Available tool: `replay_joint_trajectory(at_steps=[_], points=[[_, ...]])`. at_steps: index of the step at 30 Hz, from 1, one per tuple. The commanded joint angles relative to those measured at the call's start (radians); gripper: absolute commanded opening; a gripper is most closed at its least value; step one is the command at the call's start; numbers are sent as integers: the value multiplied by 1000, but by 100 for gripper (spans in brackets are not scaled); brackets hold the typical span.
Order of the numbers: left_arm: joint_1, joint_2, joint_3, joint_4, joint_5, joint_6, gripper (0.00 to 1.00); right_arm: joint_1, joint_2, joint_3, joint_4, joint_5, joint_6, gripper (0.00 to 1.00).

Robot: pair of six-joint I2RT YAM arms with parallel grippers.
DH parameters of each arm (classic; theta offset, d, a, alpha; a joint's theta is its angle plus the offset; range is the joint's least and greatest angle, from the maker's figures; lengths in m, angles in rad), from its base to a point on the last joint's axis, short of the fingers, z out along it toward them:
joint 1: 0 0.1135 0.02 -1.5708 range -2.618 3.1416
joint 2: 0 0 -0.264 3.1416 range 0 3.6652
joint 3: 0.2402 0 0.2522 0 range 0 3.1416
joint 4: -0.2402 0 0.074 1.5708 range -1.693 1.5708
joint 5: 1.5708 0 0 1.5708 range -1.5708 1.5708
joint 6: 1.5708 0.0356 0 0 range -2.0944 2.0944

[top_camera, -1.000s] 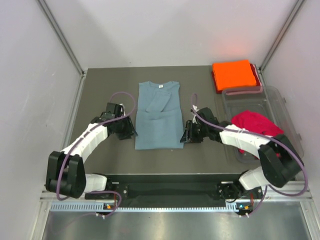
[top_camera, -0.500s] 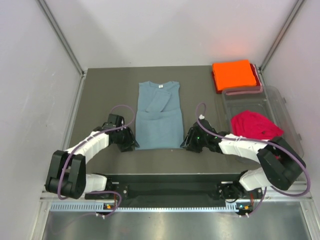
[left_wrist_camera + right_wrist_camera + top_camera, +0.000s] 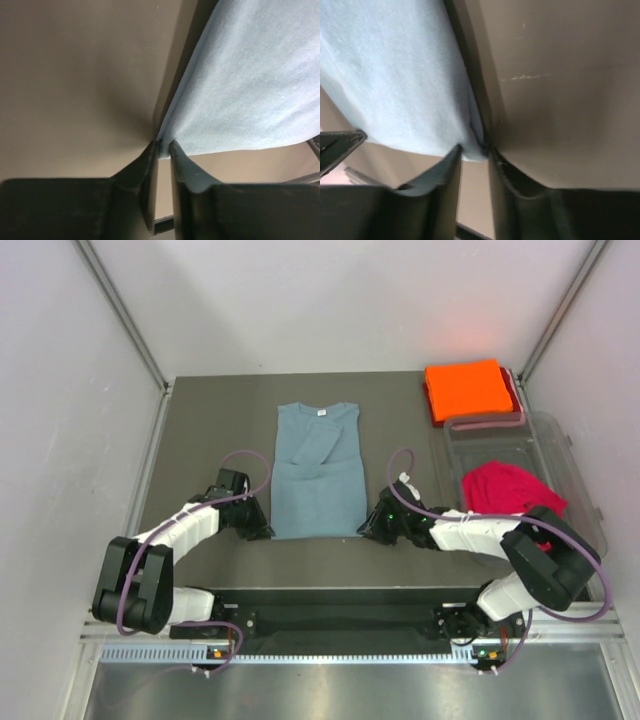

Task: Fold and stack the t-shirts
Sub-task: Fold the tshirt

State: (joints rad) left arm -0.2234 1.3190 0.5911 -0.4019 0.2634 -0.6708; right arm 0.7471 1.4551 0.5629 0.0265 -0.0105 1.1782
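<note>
Both arms have come down from just beside the blue tee's (image 3: 318,475) near corners onto them, and their fingers have narrowed there after standing wider a moment ago.

Nearest the bases, the left claw (image 3: 164,145) is pinched on the near-left corner. Its wrist view shows the two fingers almost together with the cloth's edge caught in the slit, and the fabric rises away from the table (image 3: 210,430). The right claw (image 3: 474,148) is closed on the near-right corner. The cloth's tip fills the space between the fingertips, though a gap shows lower down, so I judge this hold the less sure of the two.

Beyond them the blue tee lies flat and lengthwise in the middle of the table, collar at the far end, sleeves already turned in over the chest. It does not appear to have shifted.

To the right, the red tee (image 3: 505,488) sits crumpled in the tub (image 3: 570,455). At the far right corner the orange tee (image 3: 465,388) lies folded square.

With both near corners taken, the next step is probably to carry the hem up and over toward the collar, halving the length. If the right corner slips, the fold will go skew. The red tee has not been started yet.
</note>
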Motion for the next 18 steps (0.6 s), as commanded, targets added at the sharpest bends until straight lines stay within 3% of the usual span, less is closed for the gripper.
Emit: replay_joint_trajectory(at_steps=[1,4,16,18], points=[[1,2,-4,49,-6,7,16,23,19,-26,-57,81,9,25],[1,5,-2,55,13,7,0,26,2,-31,-88,106,3,18],[-1,-17,-17,60,13,10,0,40,4,-6,-137,124,-35,27],[-1,-21,-19,67,22,17,0,41,14,-9,-122,118,-40,22]])
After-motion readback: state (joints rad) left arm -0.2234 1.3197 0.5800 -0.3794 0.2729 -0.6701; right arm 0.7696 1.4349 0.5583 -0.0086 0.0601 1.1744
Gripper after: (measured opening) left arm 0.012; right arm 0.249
